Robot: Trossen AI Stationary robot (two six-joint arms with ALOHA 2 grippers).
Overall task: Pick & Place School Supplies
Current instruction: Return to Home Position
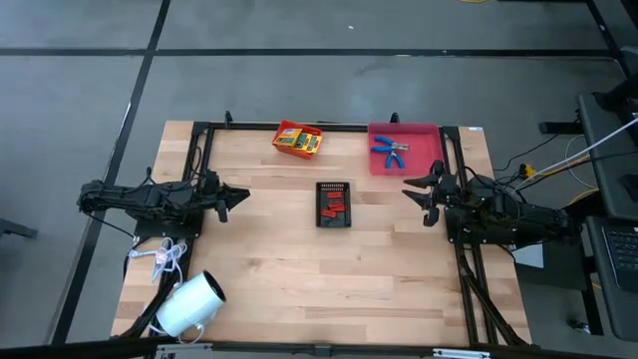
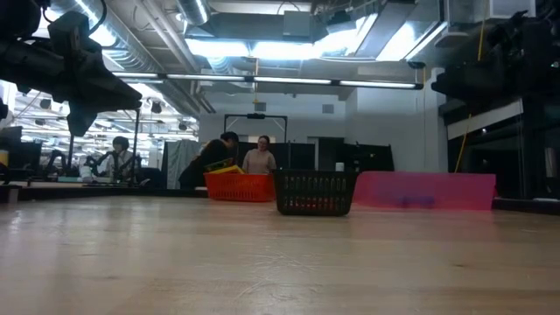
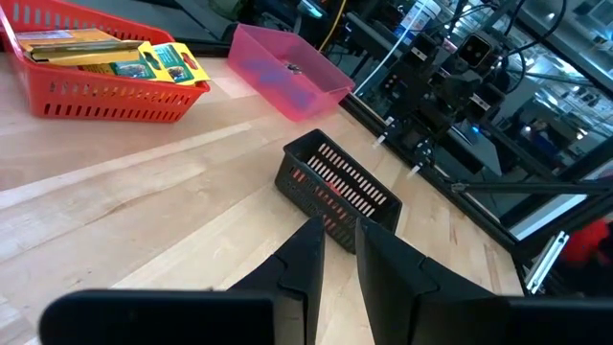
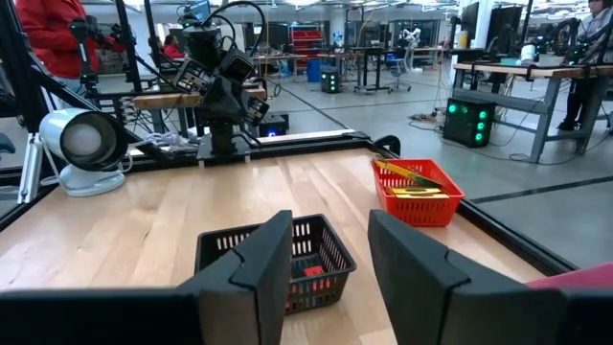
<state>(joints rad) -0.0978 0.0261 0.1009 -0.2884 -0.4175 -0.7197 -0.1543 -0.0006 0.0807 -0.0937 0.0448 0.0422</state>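
Yellow-and-green printed boxes (image 1: 297, 140) lie in a red basket (image 3: 96, 101) at the table's far edge. Blue-handled pliers (image 1: 390, 152) lie in a pink tray (image 1: 431, 135) to its right. Tiny flat red pieces (image 1: 334, 206) sit in a black basket (image 1: 335, 186) at the table's middle. My left gripper (image 3: 339, 230) hovers at the left edge, pointing at the black basket, its fingers a narrow gap apart and empty. My right gripper (image 4: 330, 225) hovers at the right edge, facing the same basket, open and empty.
A big white lamp (image 1: 189, 304) lies at the near left corner, with a white cord bundle (image 1: 167, 259) beside it. Bare wood stretches across the table's near half. People stand in the room beyond the far edge (image 2: 258, 157).
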